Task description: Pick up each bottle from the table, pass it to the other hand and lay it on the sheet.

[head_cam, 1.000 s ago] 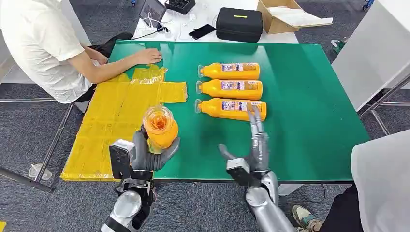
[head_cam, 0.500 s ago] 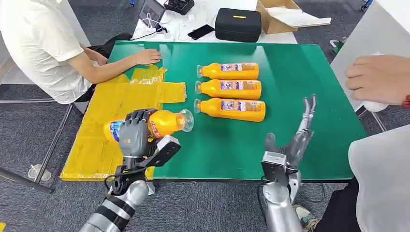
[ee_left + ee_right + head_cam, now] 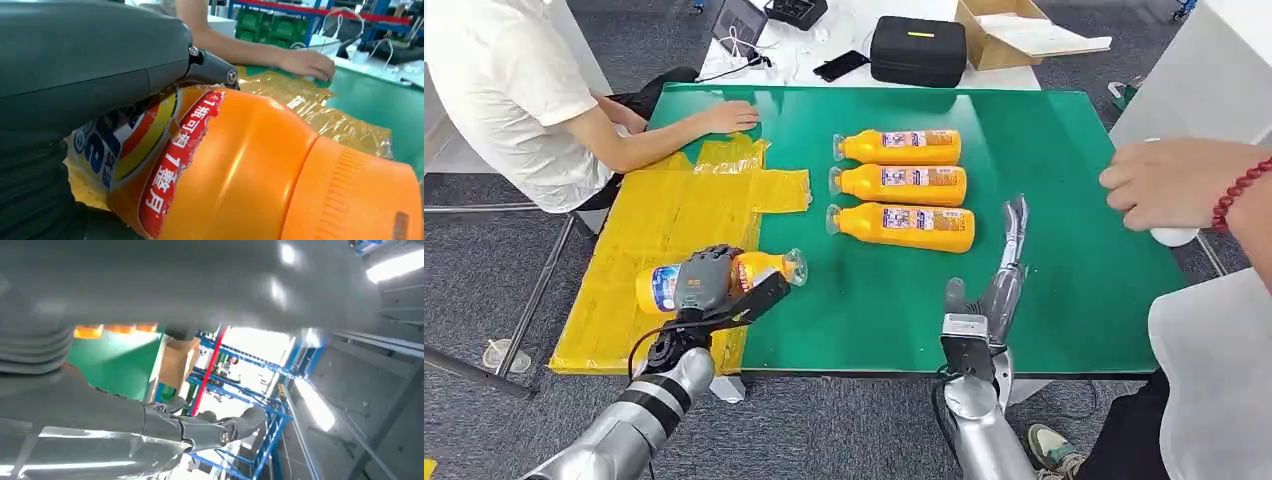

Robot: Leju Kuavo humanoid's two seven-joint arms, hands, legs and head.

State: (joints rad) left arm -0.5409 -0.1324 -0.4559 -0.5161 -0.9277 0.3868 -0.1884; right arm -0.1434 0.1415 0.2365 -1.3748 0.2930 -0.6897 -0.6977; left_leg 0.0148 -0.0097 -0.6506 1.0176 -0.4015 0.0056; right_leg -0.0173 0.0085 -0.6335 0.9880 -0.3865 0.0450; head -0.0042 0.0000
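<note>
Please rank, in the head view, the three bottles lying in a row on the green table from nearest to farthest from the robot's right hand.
1. Front bottle, just left of the right hand.
2. Middle bottle, behind it.
3. Back bottle, toward the table's far edge.

The left hand (image 3: 707, 283) covers the middle of the bottle (image 3: 769, 268) it grips, hiding whether the bottle touches the yellow sheet (image 3: 654, 225), while the person (image 3: 499, 95) seated at the surface (image 3: 1064, 250) is cut off by the picture's edge.
</note>
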